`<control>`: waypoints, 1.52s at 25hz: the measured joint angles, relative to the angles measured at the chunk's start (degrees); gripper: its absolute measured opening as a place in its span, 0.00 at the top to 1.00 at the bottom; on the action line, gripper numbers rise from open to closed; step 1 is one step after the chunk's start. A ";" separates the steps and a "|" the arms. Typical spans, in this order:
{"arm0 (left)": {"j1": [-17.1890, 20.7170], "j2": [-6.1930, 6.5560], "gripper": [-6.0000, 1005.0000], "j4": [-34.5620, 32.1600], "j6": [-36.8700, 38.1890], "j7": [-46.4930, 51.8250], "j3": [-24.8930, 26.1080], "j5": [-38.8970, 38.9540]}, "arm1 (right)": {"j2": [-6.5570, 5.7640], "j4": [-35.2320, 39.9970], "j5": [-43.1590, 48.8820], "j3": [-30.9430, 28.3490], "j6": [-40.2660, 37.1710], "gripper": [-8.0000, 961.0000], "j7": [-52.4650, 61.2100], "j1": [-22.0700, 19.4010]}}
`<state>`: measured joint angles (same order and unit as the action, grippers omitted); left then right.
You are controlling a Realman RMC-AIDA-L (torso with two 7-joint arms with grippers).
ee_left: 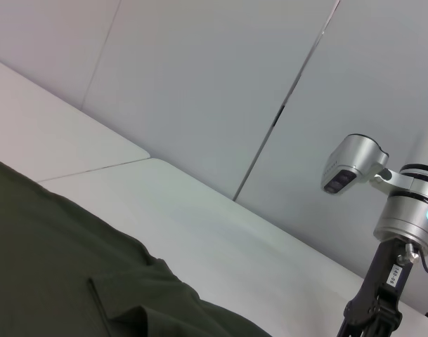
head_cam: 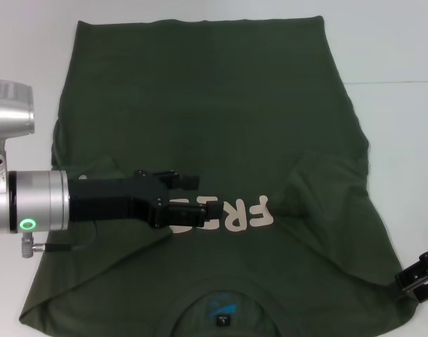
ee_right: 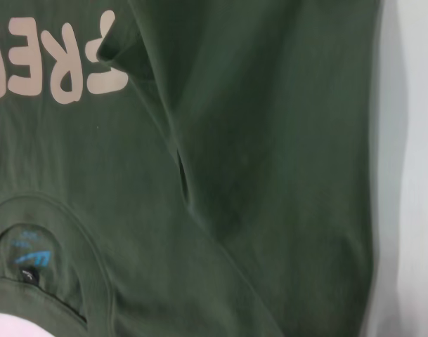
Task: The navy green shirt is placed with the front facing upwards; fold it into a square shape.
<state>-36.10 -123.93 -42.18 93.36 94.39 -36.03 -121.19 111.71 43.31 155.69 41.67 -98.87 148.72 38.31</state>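
Observation:
The navy green shirt [head_cam: 214, 119] lies flat on the white table, front up, collar towards me. Its cream "FREE!" letters [head_cam: 245, 213] read upside down, and the blue print and black tag [head_cam: 222, 312] sit inside the collar. Both sides are folded in over the body. My left gripper [head_cam: 192, 195] reaches in from the left, open and empty, over the last letters on the chest. My right gripper [head_cam: 419, 276] is at the shirt's near right corner, mostly out of frame. The right wrist view shows the letters [ee_right: 52, 63], the collar [ee_right: 38, 246] and a folded-in sleeve edge [ee_right: 178, 161].
The white table [head_cam: 403, 140] shows bare to the right of the shirt and at the far left [head_cam: 31, 49]. In the left wrist view the right arm [ee_left: 403, 210] stands beyond the shirt's edge [ee_left: 73, 281], with grey wall panels [ee_left: 199, 84] behind.

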 joint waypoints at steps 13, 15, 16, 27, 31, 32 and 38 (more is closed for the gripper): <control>-0.08 0.00 0.14 -0.01 -0.12 -0.08 0.22 0.00 | 0.64 0.24 0.87 0.05 0.49 0.37 0.40 0.11; 0.05 0.00 0.14 -0.01 -0.12 -0.09 0.27 0.00 | 0.67 0.14 0.87 0.22 0.48 0.47 0.39 0.12; 0.11 0.00 0.14 -0.01 -0.12 -0.09 0.31 0.00 | 0.68 0.07 0.86 0.28 0.47 0.51 0.39 0.13; 0.31 0.08 0.14 -0.14 -0.08 1.25 0.62 -0.01 | 0.95 0.31 0.86 0.47 1.00 0.91 -0.94 -0.50; 1.78 0.64 0.15 -2.99 0.57 9.83 0.59 -0.62 | 1.19 0.39 0.33 -2.03 1.37 0.95 -4.67 -0.86; 2.57 0.95 0.15 -4.96 0.86 14.22 0.56 -1.18 | 1.34 0.39 0.11 -2.59 1.48 0.95 -5.57 -0.90; 6.44 3.27 0.15 -18.55 7.05 38.49 3.23 -7.30 | 1.99 0.39 -3.01 -3.52 2.29 0.95 -10.01 -0.99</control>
<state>-29.66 -120.66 -60.73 100.41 132.88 -32.80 -128.50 113.70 43.70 152.68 38.14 -96.57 138.71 37.32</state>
